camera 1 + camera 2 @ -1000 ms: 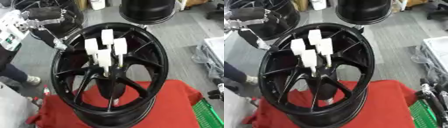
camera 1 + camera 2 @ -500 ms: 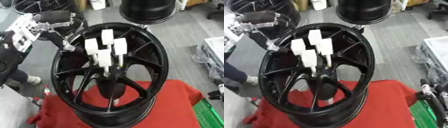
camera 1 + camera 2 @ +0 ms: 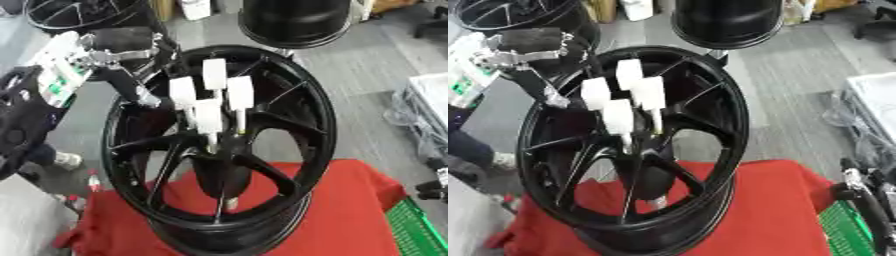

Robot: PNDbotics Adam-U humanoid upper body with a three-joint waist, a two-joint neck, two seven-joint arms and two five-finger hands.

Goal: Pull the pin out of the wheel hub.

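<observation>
In the left eye view the left hand nears the wheel's upper-left rim, grasp unclear, and should align with one white-capped pin at the hub; in the right eye view, pull straight along its shaft.

Your left hand is motion-blurred at the wheel hub rim, so its finger posture cannot be determined; your right hand is at the right edge of the frame.
</observation>
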